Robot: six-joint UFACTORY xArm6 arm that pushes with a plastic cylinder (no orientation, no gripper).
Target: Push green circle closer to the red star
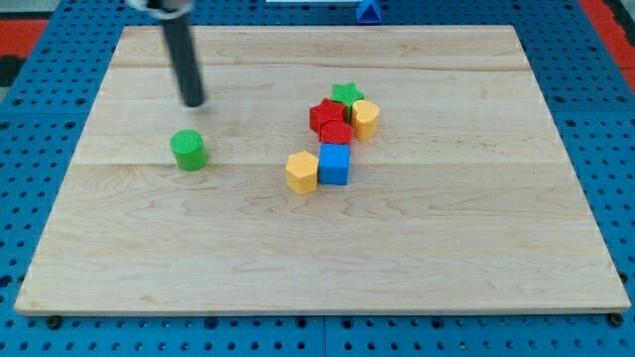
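The green circle stands alone on the wooden board at the view's left. The red star lies in a cluster right of centre, well apart from the green circle. My tip is on the board just above the green circle, a short gap from it and not touching it. The dark rod rises from the tip toward the view's top left.
Around the red star: a green star above it, a yellow block at its right, a red round block below it, then a blue cube and a yellow hexagon. A blue object sits beyond the board's top edge.
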